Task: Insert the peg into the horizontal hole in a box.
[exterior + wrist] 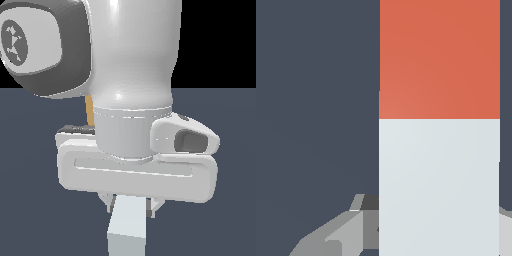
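Background: dark slate-blue floor point(35, 200) under a black backdrop, with the arm's white wrist filling most of the exterior view.
Gripper: the gripper point(131, 202) hangs just below the broad white hand body, and only small bits of its fingers point(106, 199) show on either side of the peg. It looks clamped on the bar, though the contact itself is hard to see.
Peg: the peg point(439, 125) runs between the fingers; the wrist view shows its white part nearest the camera and its orange-red end beyond. In the exterior view only a pale white stub point(128, 227) sticks out below the hand.
Box: a thin tan sliver point(90, 111) shows behind the wrist, likely an edge of the box; I cannot confirm it.
Risk, alignment: with the hole out of sight in both views, the peg could meet the box face off-centre and jam or push the box away.
Risk, grip: the bar is long and held near one part only, so a contact at its tip could lever it and twist it in the fingers.
Risk, tilt: a peg not level with a horizontal hole would catch on the rim.
Hidden: the hole, nearly all of the box, and the gap between peg and box.
Cut off: the peg's two ends, in both views.
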